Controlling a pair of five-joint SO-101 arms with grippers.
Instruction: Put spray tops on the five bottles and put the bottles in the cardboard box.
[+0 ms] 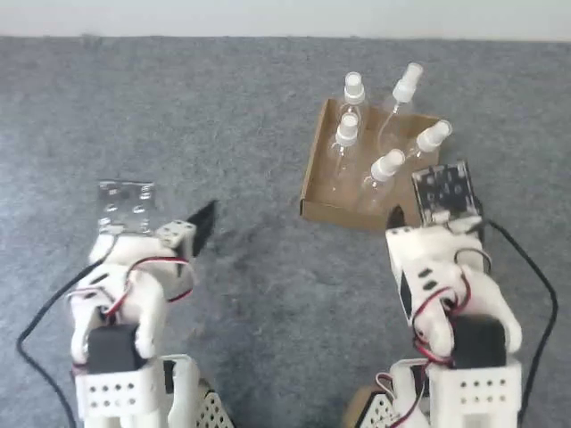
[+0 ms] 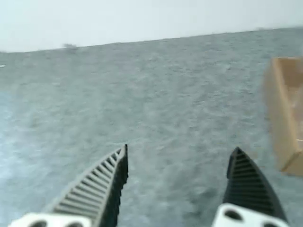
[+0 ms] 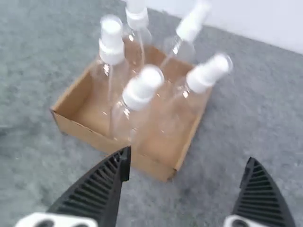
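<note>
Pretty sure this job is basically finished. All five bottles (image 3: pixel 142 90) have their white spray tops (image 3: pixel 111 38) on and stand in the cardboard box (image 3: pixel 94 136), just beyond my right gripper's (image 3: pixel 187 158) fingertips.

Both grippers are spread wide with nothing between the fingers (the left gripper (image 2: pixel 180 150) is over bare carpet (image 2: pixel 142 94), with the box well off past one fingertip).

I'd say the next move is just parking the arms. The bottles are clear plastic, and a couple are leaning.

My five clear bottles (image 1: pixel 343 156) all wear white spray tops (image 1: pixel 354 88) and stand, some leaning, inside the shallow open cardboard box (image 1: pixel 339 214), two o'clock in the high view.
</note>
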